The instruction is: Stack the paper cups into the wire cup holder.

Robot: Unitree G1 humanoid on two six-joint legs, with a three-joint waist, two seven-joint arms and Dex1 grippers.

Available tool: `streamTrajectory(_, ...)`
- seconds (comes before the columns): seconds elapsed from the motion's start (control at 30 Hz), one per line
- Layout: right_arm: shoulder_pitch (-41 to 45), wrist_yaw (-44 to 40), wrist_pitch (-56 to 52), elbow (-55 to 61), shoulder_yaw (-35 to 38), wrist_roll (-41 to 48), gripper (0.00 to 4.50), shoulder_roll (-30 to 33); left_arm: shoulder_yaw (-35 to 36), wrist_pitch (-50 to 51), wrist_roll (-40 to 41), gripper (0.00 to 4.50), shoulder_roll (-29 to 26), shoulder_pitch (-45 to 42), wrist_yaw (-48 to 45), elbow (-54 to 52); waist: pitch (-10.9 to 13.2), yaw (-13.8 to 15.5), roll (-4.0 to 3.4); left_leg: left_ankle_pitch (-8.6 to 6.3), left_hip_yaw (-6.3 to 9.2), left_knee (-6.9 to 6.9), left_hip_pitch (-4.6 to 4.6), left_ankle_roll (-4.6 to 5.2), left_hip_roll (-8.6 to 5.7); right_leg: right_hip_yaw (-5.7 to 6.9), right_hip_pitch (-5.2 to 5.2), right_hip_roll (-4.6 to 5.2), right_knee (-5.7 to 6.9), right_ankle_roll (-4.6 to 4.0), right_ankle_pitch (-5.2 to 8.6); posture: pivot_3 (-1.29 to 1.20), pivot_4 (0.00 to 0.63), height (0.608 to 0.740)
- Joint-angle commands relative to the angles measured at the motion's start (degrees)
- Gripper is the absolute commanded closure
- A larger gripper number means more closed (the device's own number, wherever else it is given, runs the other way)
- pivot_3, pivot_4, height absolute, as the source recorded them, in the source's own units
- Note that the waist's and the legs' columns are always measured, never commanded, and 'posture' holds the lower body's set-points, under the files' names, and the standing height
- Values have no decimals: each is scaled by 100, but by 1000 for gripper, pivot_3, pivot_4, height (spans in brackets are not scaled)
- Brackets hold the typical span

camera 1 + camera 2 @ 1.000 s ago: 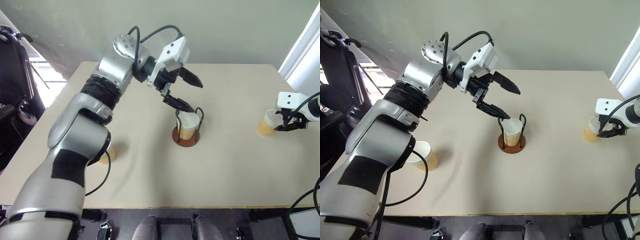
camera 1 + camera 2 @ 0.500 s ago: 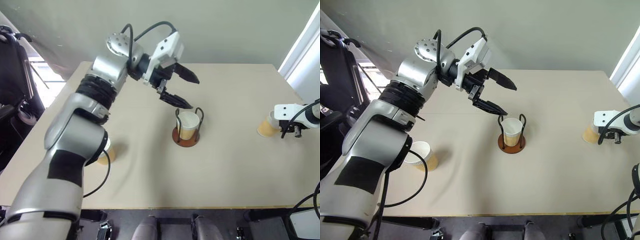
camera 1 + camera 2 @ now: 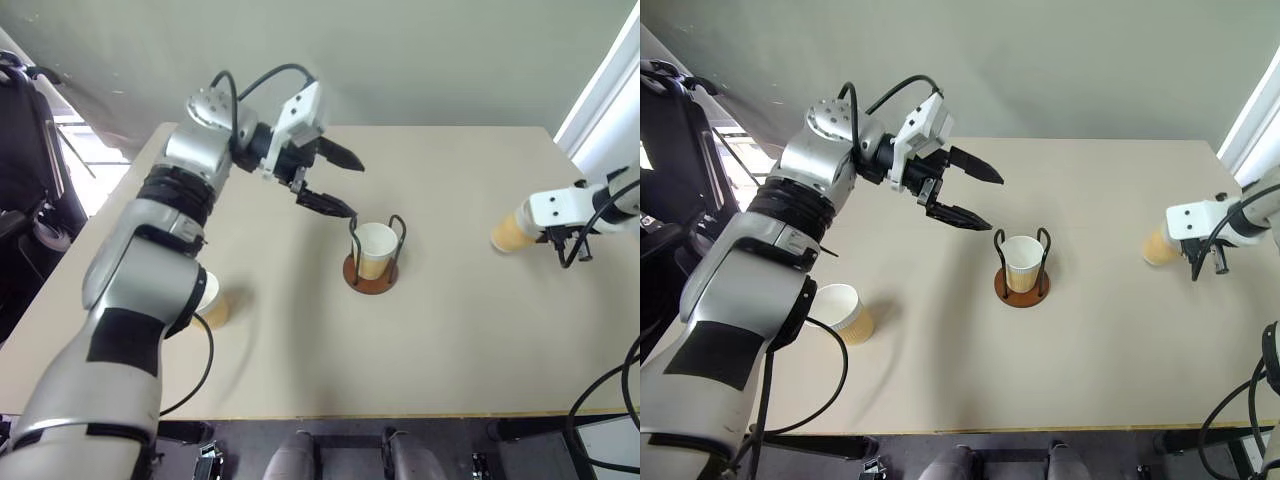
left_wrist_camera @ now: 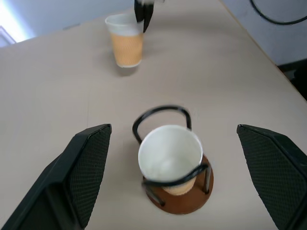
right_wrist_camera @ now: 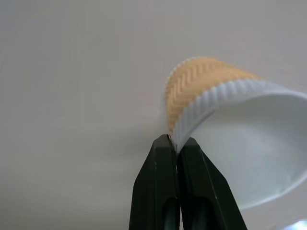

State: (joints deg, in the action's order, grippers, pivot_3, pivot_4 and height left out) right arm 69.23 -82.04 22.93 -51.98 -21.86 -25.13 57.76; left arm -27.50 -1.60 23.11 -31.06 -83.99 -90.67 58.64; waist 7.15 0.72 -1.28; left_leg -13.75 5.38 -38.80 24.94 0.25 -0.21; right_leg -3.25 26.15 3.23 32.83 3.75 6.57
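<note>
Tan paper cup (image 3: pixel 374 250) is already sitting in the wire cup holder (image 3: pixel 372 272), below the left gripper (image 3: pixel 342 185), jaws gaping empty. Right gripper (image 5: pixel 175 143) jaws are pinching the second cup (image 3: pixel 511 231); the third cup (image 3: pixel 843 313) is waiting on the surface (image 3: pixel 450 330).

L arm (image 3: pixel 150 270) hides part of the paper cup (image 3: pixel 213 305) at table's L edge; held cup (image 5: pixel 230 139) cut off by frame edge.

A pale beige table (image 3: pixel 450 330) stands against a plain grey-green wall (image 3: pixel 450 60) — daylight floods in from a bright window (image 3: pixel 95 150) at the left. A white panel (image 3: pixel 600 95) edges the right side, and dark equipment (image 3: pixel 25 150) sits beside the table's left end.
</note>
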Motion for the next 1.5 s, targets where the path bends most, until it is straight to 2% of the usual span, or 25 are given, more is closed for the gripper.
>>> streamTrajectory(0.03,10,-496,-382,1163,341,510,4469,76,341,-119,-90,0,-109,71,-183,118,0,-1,0,0,0,2,1,-1,0,1,0,-1,0,-2,2,0,150,740)
streamTrajectory(0.2,38,-766,-899,2276,398,747,4469,12,733,-235,-339,0,-70,181,-183,422,0,7,0,0,2,7,1,-2,-1,3,1,-1,-1,-16,11,0,150,740)
streamTrajectory(0.43,352,-879,-1412,3178,364,834,4469,-309,1035,-544,-724,0,-133,398,-183,742,0,-14,0,1,-1,11,0,-4,-1,1,11,-1,7,-20,14,0,150,740)
streamTrajectory(0.9,542,-1010,-2189,4250,192,991,4469,-1113,1767,-1436,-1550,0,-104,700,-182,1287,0,-27,0,6,1,28,3,-10,2,1,29,-7,14,-31,20,0,150,740)
streamTrajectory(1.2,418,-1046,-2634,4969,-95,1282,4469,-1086,1910,-1608,-1834,0,-49,780,-183,1375,-1,-28,1,13,6,44,2,-20,4,2,37,-8,20,-41,26,0,150,740)
streamTrajectory(1.5,138,-1008,-2707,5138,-233,1230,4469,-1264,2050,-1653,-1968,0,29,790,-183,1394,-3,-38,5,18,3,47,-1,-24,5,3,41,-16,32,-45,26,0,150,740)
